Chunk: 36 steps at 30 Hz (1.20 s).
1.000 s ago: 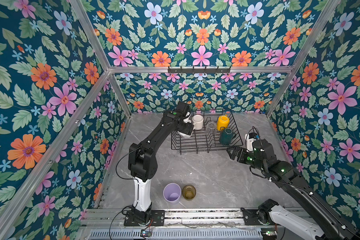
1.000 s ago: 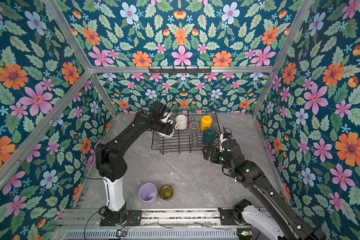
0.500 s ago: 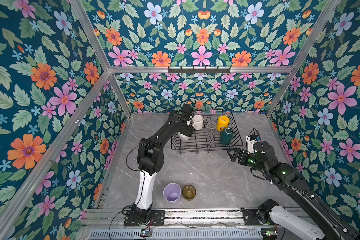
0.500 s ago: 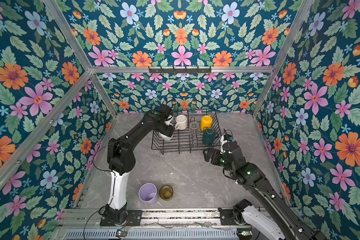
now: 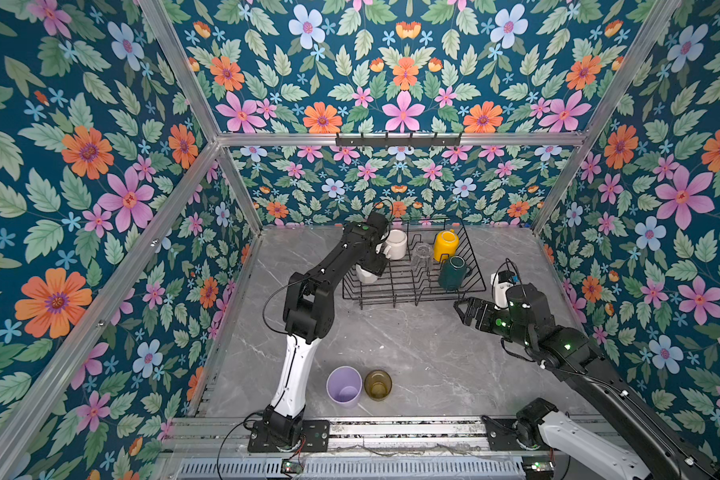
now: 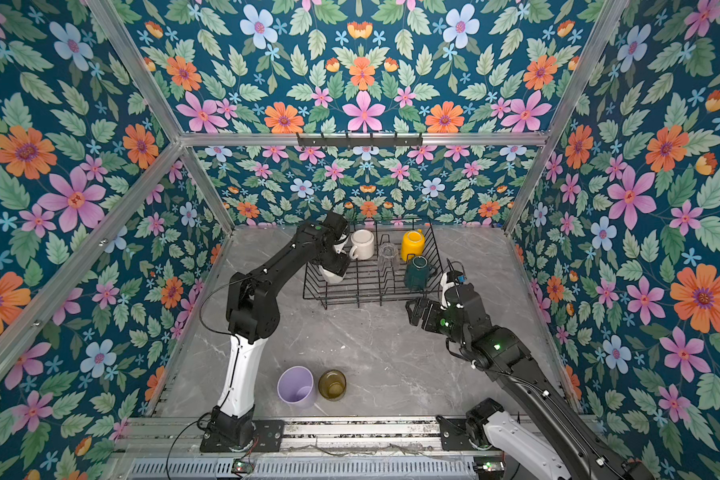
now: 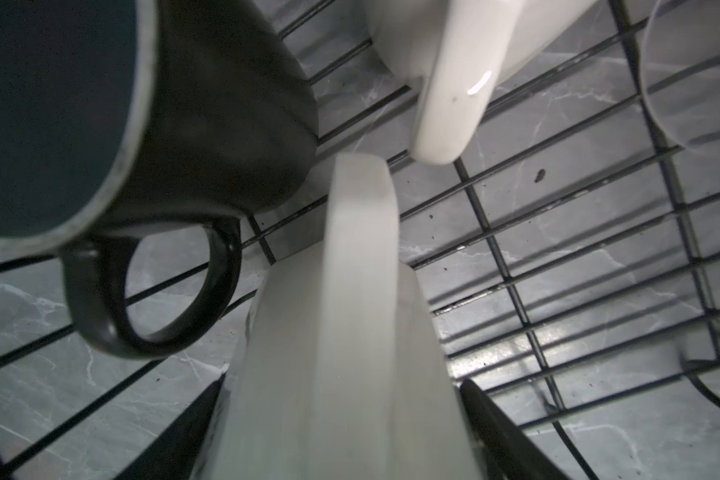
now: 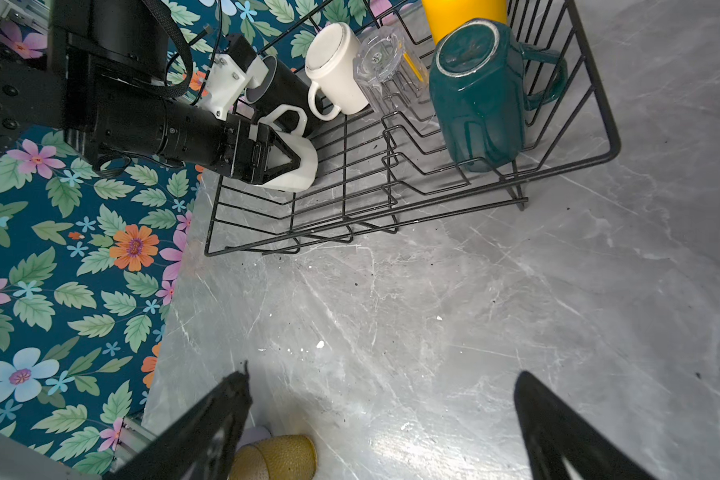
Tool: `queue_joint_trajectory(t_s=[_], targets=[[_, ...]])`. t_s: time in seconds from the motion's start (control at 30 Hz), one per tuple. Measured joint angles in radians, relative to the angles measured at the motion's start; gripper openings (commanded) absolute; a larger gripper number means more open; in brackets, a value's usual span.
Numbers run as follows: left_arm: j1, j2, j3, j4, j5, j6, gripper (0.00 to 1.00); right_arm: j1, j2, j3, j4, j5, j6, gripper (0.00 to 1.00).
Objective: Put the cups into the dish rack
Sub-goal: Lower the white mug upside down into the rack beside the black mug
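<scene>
Left gripper (image 7: pixel 341 382) holds the pale mug (image 5: pixel 366 276) low in the black dish rack (image 8: pixel 362 217). Right gripper (image 8: pixel 383 374) gapes wide. The left arm has leaned closer.

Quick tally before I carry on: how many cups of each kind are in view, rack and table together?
Mugs: 5 (black mug, white mug, yellow mug, green mug, pale mug in the left claw)
Glasses: 2 (clear glass, amber glass)
Tumblers: 1 (lilac tumbler)
Total: 8
</scene>
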<state>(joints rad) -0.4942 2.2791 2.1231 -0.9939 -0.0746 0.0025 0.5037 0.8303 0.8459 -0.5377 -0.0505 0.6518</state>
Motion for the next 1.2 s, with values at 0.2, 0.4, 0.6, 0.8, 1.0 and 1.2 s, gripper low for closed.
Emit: queue_joint_trajectory(t_s=[0.2, 0.4, 0.6, 0.8, 1.0, 1.2], targets=[[0.011, 0.014, 0.01, 0.008, 0.003, 0.0, 0.2, 0.0, 0.005, 0.0, 0.0, -0.003, 0.0, 0.99], [0.02, 0.02, 0.014, 0.018, 0.015, -0.002, 0.43, 0.0, 0.006, 0.002, -0.012, -0.003, 0.0, 0.99], [0.021, 0.024, 0.017, 0.02, 0.026, -0.001, 0.74, 0.0, 0.004, 0.002, -0.018, -0.003, 0.0, 0.99], [0.021, 0.026, 0.014, 0.024, 0.029, 0.0, 0.87, 0.0, 0.007, 0.002, -0.018, -0.003, 0.0, 0.99], [0.021, 0.026, 0.008, 0.058, 0.011, 0.004, 0.94, 0.0, 0.008, 0.002, -0.018, -0.003, 0.0, 0.99], [0.021, 0.023, 0.003, 0.073, 0.007, 0.003, 0.97, 0.0, 0.006, 0.002, -0.019, -0.003, 0.0, 0.98]])
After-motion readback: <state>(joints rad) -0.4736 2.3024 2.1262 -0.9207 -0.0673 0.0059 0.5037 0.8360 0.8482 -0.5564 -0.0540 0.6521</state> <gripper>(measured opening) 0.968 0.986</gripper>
